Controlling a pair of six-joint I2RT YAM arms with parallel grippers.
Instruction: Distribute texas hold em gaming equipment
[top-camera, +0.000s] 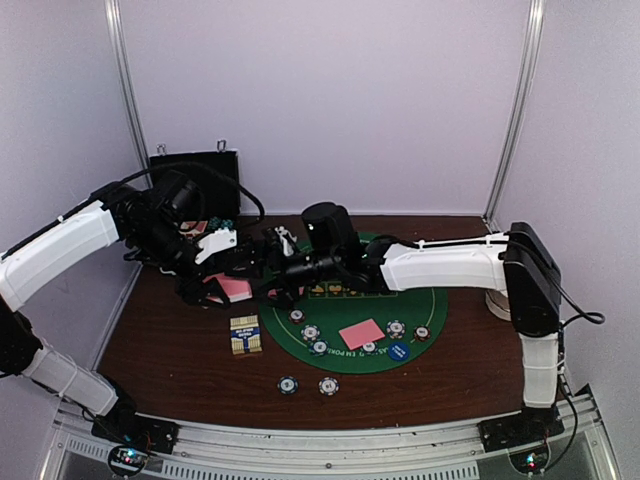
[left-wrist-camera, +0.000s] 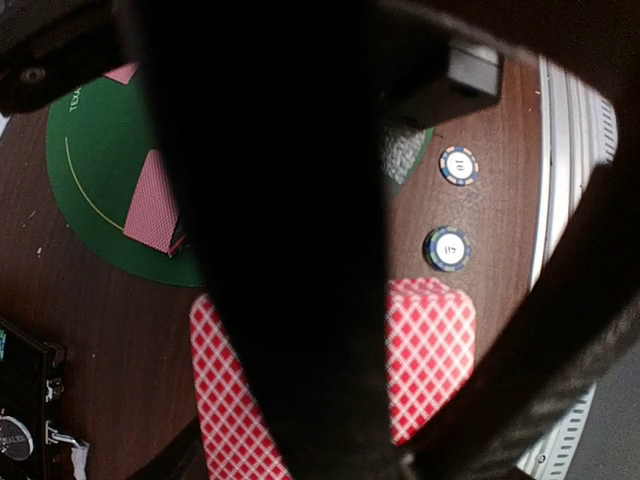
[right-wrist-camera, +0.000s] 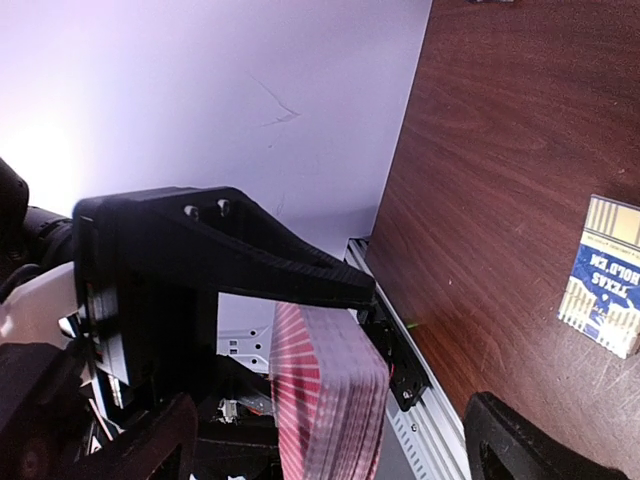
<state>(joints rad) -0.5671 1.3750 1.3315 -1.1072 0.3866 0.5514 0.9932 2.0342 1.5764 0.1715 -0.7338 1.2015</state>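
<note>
The left gripper (top-camera: 218, 279) is clamped on a deck of pink-backed cards (top-camera: 236, 288) over the wood left of the green mat (top-camera: 430, 300). The right gripper (top-camera: 266, 264) hangs just beside it, fingers spread wide. Farther right, striped chips (top-camera: 311, 332) and one pink card (top-camera: 361, 333) lie on the mat.

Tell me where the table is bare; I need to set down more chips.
Bare wood: front left, between the card box and the table's left edge, and front right, between the green mat and the right arm. Crowded: the mat's near half with chips and a card, and back left, where the left gripper and right gripper meet at the deck.
</note>
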